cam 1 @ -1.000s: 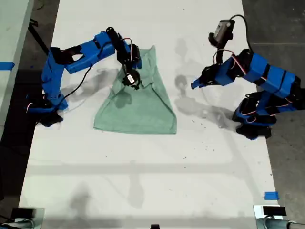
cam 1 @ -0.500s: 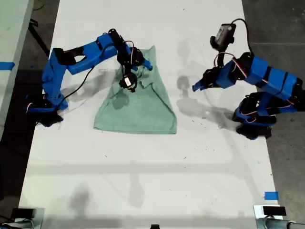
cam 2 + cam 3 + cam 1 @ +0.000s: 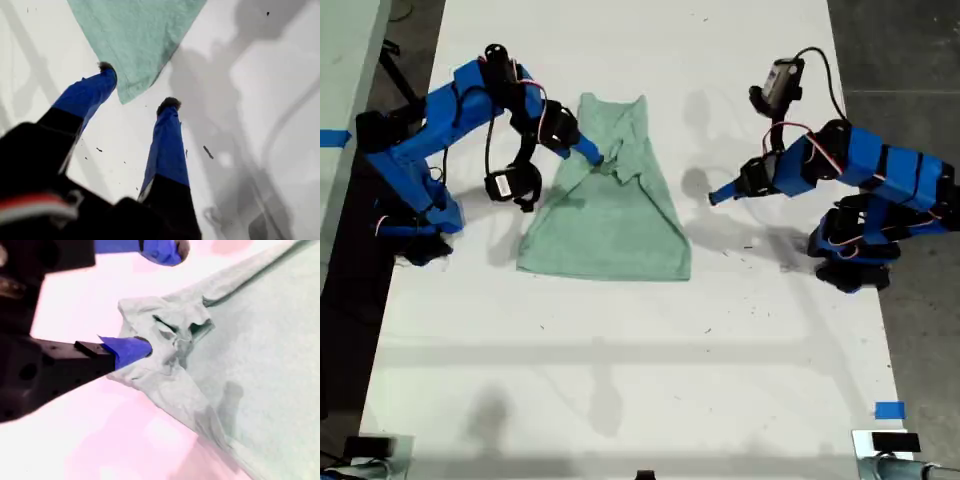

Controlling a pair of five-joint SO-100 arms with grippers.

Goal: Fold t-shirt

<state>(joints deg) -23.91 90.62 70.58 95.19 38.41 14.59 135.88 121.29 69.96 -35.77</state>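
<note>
The plain pale mint-green short-sleeved t-shirt of soft cloth (image 3: 607,210) lies on the white table (image 3: 620,380), left of centre in the exterior view, already partly folded into a rough trapezoid that is wide at its near hem and narrows toward the far end. About midway across its far half in that view the cloth is gathered into a small crumpled bunch, with creases running out from it. My second gripper (image 3: 588,154) belongs to the blue arm at the exterior view's left; its second wrist view shows 1 blue finger (image 3: 129,349) pressed into that bunch of cloth (image 3: 170,340) and the other blue finger (image 3: 160,250) well apart from it, above bare table, so the fingers are spread and nothing is pinched between them. My first gripper (image 3: 720,194) belongs to the blue arm at the exterior view's right and hangs above bare table to the right of the t-shirt, apart from it. In the first wrist view its 2 blue fingers (image 3: 167,145) stand spread with white table between them, and a corner of the t-shirt (image 3: 135,35) lies just beyond their dark tips; whether the one tip touches the cloth edge I cannot tell. A small piece of blue tape (image 3: 889,410) lies on the table near its right near corner in the exterior view.
</note>
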